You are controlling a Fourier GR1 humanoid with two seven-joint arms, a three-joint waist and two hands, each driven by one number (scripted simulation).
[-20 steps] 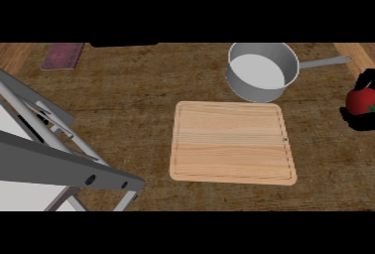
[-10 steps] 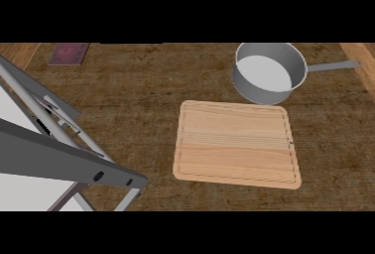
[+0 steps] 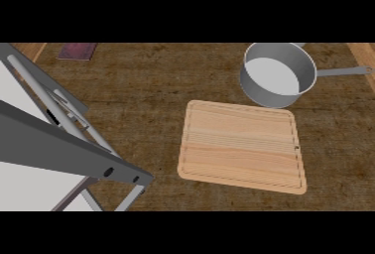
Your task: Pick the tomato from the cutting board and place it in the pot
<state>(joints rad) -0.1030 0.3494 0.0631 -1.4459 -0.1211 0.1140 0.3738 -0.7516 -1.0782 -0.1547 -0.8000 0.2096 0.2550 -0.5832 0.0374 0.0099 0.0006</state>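
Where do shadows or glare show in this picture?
In the head view the light is even: no glare on the grey metal pot, whose outer wall is darker than its pale inside; the light wooden cutting board casts hardly any shadow on the brown counter.

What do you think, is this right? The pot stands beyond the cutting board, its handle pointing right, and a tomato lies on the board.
Not quite. The cutting board is bare; the head view shows no tomato on it. The rest holds: the pot stands beyond the board, its handle pointing right.
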